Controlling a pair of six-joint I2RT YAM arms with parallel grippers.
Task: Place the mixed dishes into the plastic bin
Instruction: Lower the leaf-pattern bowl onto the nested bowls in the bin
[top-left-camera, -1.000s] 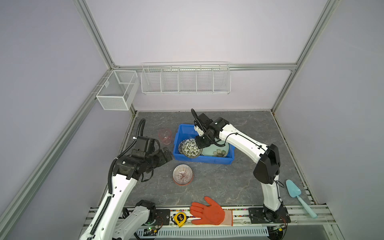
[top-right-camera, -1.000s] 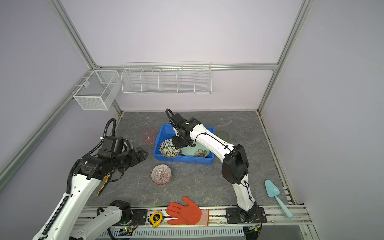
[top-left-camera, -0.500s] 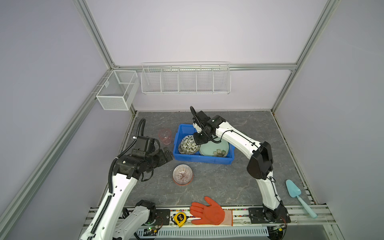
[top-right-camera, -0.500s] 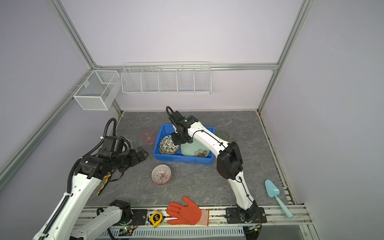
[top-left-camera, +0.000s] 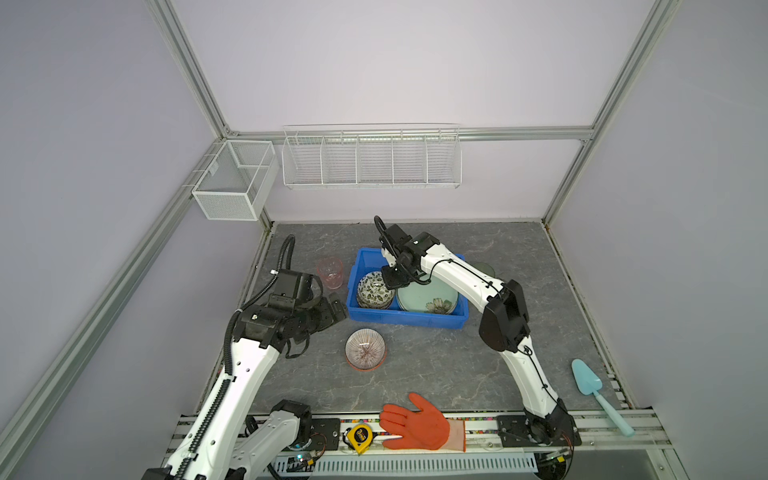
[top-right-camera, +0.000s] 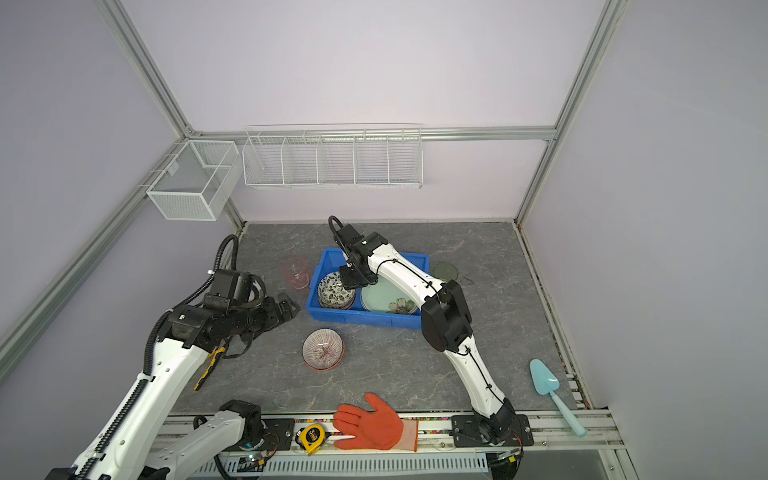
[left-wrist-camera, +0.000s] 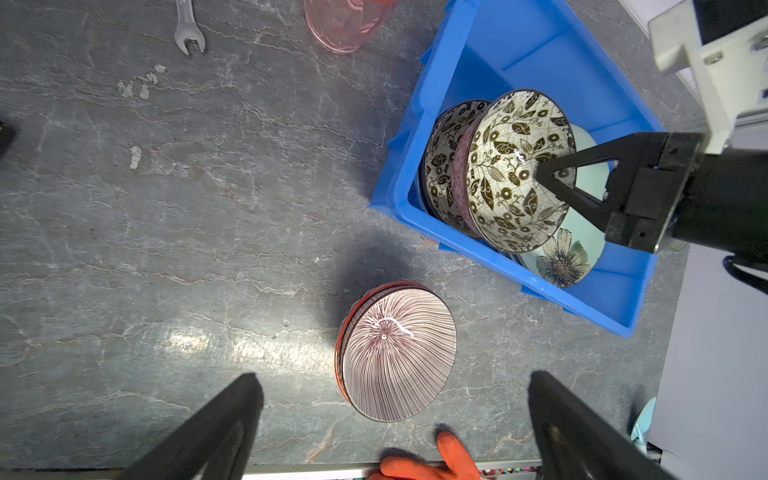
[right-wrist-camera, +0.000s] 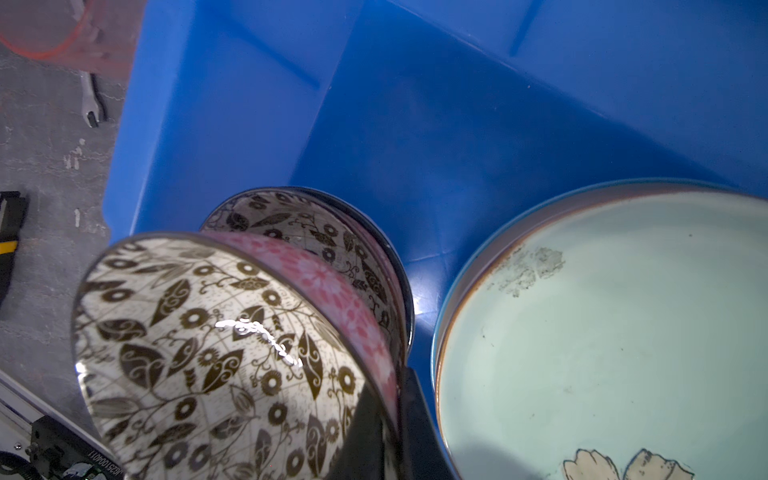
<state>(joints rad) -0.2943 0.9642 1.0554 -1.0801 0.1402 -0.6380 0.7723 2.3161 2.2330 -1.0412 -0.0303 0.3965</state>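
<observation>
Pinching the leaf bowl by its rim, the right claw should seat it level before releasing; left claw spread.

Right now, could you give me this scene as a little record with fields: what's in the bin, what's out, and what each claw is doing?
Bin: holds plate and lower leaf bowl
Right gripper: shut on upper leaf bowl rim, over the bin
Left gripper: open, empty
Out on table: striped bowl, pink cup
</observation>
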